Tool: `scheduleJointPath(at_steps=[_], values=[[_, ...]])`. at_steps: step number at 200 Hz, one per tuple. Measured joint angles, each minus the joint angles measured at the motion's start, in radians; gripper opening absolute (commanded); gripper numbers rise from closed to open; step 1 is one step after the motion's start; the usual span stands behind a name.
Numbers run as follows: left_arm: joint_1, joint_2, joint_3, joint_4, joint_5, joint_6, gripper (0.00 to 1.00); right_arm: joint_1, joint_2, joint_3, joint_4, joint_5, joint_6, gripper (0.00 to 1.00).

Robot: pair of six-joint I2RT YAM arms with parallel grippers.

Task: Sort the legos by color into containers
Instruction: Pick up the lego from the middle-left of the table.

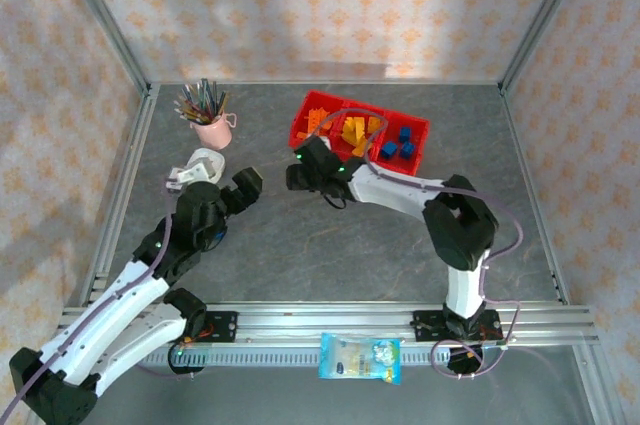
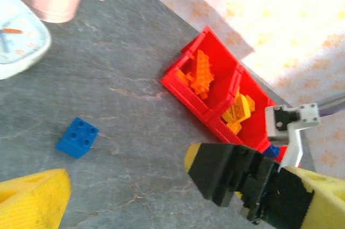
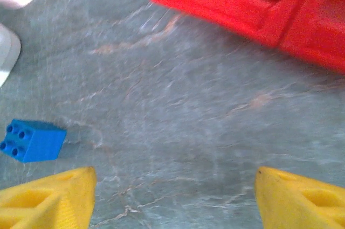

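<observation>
L gripper (image 1: 245, 182): jaws wide open, empty, above worktop (image 1: 330, 245) left of centre.
R gripper (image 3: 175, 186): jaws apart, nothing betw. them, low over worktop.
Blue lego (image 3: 32, 140): loose on worktop, just outside one R gripper finger, near-left of containers (image 1: 300, 133), not touching them.
Containers: red, far centre; orange legos (image 1: 320, 115) in left bin, yellow legos (image 1: 355, 130) mid, blue legos (image 1: 400, 142) right.
Pencil cup (image 1: 212, 129): pink, far left.
</observation>
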Motion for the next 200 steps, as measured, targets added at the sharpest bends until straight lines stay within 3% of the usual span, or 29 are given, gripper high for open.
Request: scheduleJointPath(at_steps=[73, 141, 200], values=[[0.042, -0.085, 0.0, -0.148, -0.087, -0.028, 0.99, 0.101, 0.263, 0.326, -0.001, -0.044, 0.003, 0.81], [0.064, -0.085, 0.0, -0.169, -0.101, -0.035, 0.99, 0.122, 0.465, 0.539, -0.082, -0.026, 0.007, 0.83], [0.082, -0.076, -0.001, -0.168, -0.098, -0.035, 0.99, 0.128, 0.51, 0.594, -0.155, 0.02, 0.011, 0.68]])
